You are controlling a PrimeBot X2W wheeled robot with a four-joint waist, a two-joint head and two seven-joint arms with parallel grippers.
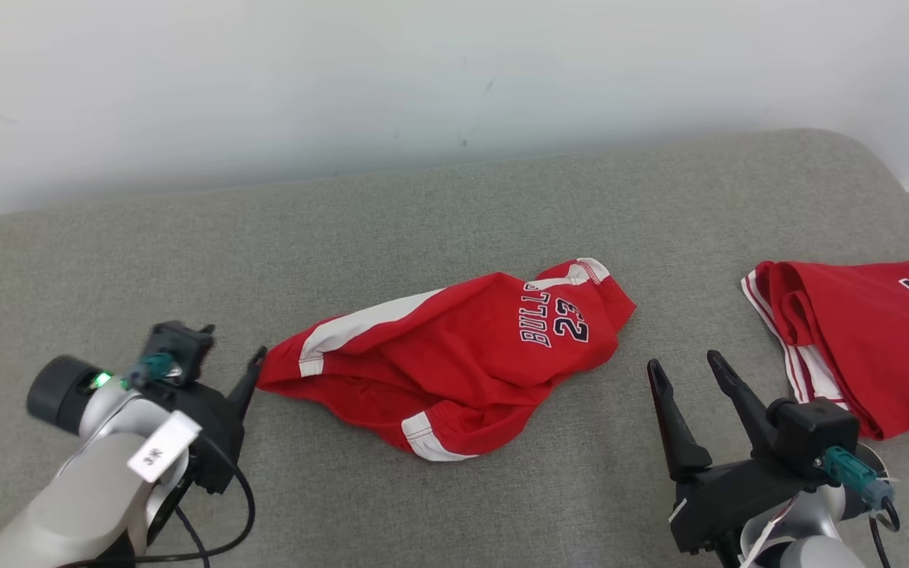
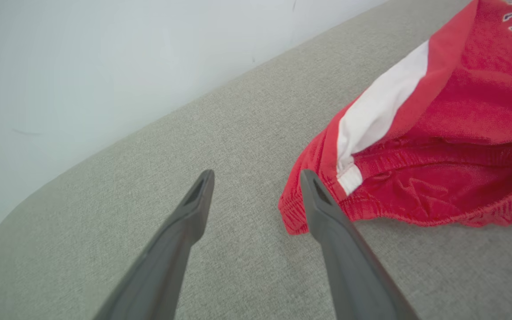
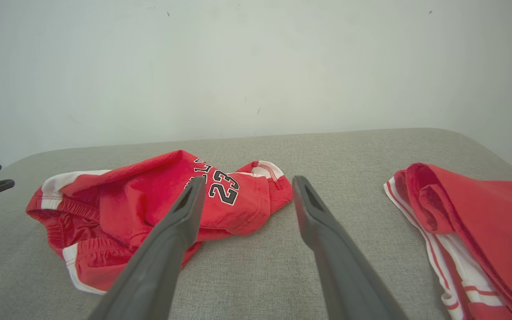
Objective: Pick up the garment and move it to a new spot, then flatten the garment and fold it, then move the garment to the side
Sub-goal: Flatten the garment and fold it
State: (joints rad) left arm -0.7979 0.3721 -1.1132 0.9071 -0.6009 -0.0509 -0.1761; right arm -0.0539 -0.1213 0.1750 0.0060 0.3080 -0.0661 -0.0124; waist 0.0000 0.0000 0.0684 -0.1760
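**Shorts lying loose and bunched, flattening and folding yet to come**

The red basketball shorts with white side stripes and "BULLS 23" lettering (image 1: 454,371) are lying in a rumpled heap near the middle of the grey fabric-covered surface (image 1: 423,221). One leg is doubling over the other and the elastic waistband is gaping toward the robot's left. The left gripper (image 2: 257,175) is hovering with its fingers spread apart, just beside the waistband corner and clamping nothing. The right gripper (image 1: 685,363) is likewise standing wide apart and empty, near the lettered end of the shorts but clear of them.

Whether the shorts are already sitting in their new spot cannot be told. By the look of it they are neither flattened nor folded, so spreading, folding and shifting aside are all waiting. A second red garment with white trim (image 1: 865,339) is resting well off to the right, looking neatly folded
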